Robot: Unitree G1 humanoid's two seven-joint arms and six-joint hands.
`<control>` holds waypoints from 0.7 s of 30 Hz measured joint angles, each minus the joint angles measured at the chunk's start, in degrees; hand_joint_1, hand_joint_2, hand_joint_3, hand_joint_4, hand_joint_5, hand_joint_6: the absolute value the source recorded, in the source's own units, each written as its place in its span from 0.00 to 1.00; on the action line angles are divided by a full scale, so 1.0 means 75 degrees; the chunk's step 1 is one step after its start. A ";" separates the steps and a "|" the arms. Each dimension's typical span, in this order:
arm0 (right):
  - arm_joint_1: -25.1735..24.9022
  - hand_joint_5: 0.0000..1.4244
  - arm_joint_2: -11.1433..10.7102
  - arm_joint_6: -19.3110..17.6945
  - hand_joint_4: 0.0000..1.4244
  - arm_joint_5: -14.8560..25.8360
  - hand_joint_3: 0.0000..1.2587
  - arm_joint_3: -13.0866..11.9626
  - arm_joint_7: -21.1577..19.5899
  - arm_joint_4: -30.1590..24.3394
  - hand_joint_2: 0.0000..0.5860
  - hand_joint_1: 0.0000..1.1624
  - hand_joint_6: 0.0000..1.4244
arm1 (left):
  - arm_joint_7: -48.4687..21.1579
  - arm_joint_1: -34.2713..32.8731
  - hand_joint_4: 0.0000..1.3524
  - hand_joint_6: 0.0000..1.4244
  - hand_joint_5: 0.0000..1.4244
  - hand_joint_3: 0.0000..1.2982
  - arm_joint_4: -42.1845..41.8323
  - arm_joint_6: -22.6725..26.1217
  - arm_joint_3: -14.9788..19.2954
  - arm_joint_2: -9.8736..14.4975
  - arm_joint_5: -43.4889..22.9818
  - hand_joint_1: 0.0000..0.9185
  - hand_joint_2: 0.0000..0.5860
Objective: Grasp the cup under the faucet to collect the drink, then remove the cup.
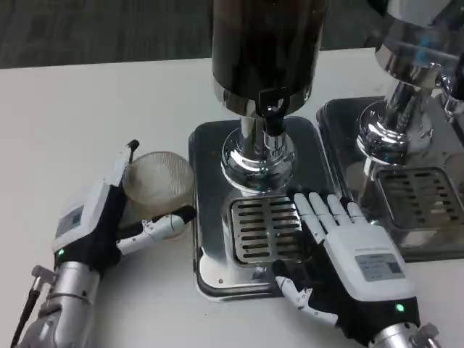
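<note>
A clear plastic cup [158,178] stands on the white table just left of the dispenser's steel base [210,217]. My left hand [93,223] is just starting to close around it, thumb in front and fingers along its left side. The black faucet [272,119] hangs under the dark drink tank [267,51], over the slotted drip grille [262,229], with nothing beneath it. My right hand [349,250] lies flat on the right side of the base, fingers stretched out toward the grille and holding nothing. I cannot tell whether there is drink in the cup.
A second chrome dispenser [404,109] with its own drip tray [413,196] stands at the right. The chrome column [255,156] rises behind the grille. White tabletop [87,109] lies open to the left and far left.
</note>
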 measured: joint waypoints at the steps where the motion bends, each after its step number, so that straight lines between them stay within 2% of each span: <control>1: 0.0009 0.00 -0.0002 0.0000 0.00 0.0000 0.00 0.0000 0.0019 -0.0028 0.71 0.28 0.00 | 0.0045 -0.0024 0.19 0.42 0.35 0.06 0.0007 -0.0001 -0.0007 0.0001 0.0000 0.35 0.11; 4: 0.0042 0.00 -0.0005 0.0001 0.00 -0.0001 0.00 0.0001 0.0061 -0.0106 0.70 0.28 0.00 | 0.0380 0.0006 0.34 0.59 0.49 0.19 0.0040 -0.0094 -0.0055 -0.0028 0.0041 0.48 0.14; 9: 0.0060 0.00 -0.0012 0.0001 0.00 0.0001 0.00 0.0000 0.0130 -0.0142 0.70 0.28 0.00 | 0.0930 0.0068 0.44 0.68 0.58 0.30 0.0055 -0.0140 -0.0214 -0.0041 0.0176 0.54 0.12; 13: 0.0065 0.00 -0.0012 0.0001 0.00 0.0002 0.00 0.0000 0.0174 -0.0144 0.70 0.28 0.00 | 0.1343 0.0147 0.49 0.72 0.62 0.38 0.0055 -0.0223 -0.0279 -0.0044 0.0334 0.56 0.10; 21: 0.0066 0.00 -0.0013 0.0001 0.00 0.0021 0.00 0.0000 0.0231 -0.0144 0.70 0.28 0.00 | 0.2065 0.0264 0.52 0.74 0.63 0.41 0.0055 -0.0200 -0.0406 -0.0029 0.0633 0.57 0.07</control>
